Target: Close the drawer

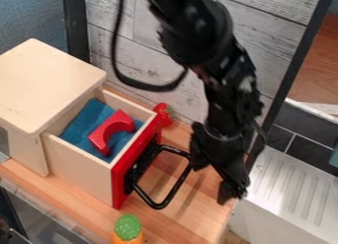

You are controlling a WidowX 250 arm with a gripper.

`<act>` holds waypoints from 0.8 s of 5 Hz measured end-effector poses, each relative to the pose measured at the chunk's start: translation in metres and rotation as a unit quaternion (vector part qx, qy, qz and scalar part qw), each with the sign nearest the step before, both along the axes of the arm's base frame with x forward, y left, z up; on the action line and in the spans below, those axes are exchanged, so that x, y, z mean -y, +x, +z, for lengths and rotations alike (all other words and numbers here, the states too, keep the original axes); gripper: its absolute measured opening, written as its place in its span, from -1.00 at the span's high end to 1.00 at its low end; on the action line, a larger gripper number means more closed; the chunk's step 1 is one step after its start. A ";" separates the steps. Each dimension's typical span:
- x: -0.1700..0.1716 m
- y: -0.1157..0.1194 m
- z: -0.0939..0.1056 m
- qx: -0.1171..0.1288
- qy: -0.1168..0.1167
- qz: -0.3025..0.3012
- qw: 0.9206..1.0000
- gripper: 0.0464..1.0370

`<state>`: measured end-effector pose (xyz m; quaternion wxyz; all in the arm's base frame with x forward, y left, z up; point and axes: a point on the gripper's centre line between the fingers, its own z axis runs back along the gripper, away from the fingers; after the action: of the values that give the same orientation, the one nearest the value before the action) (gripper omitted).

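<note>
Item one, your drawer point(79, 163): pulled out from its pale wooden cabinet point(46, 85), on the left of your camera view. Its front point(120, 183) is red, with a black looped handle point(176, 187) standing out from it towards the right.

Item two, your gripper point(211, 184): black, at the lower end of the arm point(198, 38), which enters from the top edge. It hangs just to the right of the handle, its fingers spread apart with nothing between them. You cannot tell whether it touches the handle.

Item three, contents of your drawer: a blue cloth point(82, 124), with a red arched block point(105, 132) lying on it.

Item four, surroundings: a red object point(162, 114) behind the drawer, near its front; a green-topped orange toy point(129, 226) at the bottom edge, on the wooden counter point(161, 221). To your right, a white ribbed surface point(284, 196); behind, grey plank panelling point(145, 50).
</note>
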<state>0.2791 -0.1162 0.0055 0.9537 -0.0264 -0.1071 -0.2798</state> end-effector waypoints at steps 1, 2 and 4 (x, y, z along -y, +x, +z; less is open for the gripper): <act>0.005 0.008 -0.003 0.041 0.014 -0.126 0.991 -0.93; 0.001 0.018 -0.005 0.085 0.038 -0.244 0.965 -0.93; -0.011 0.026 -0.019 0.071 0.033 -0.414 0.907 -0.93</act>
<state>0.3054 -0.1048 -0.0134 0.7424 -0.0175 -0.1445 -0.6539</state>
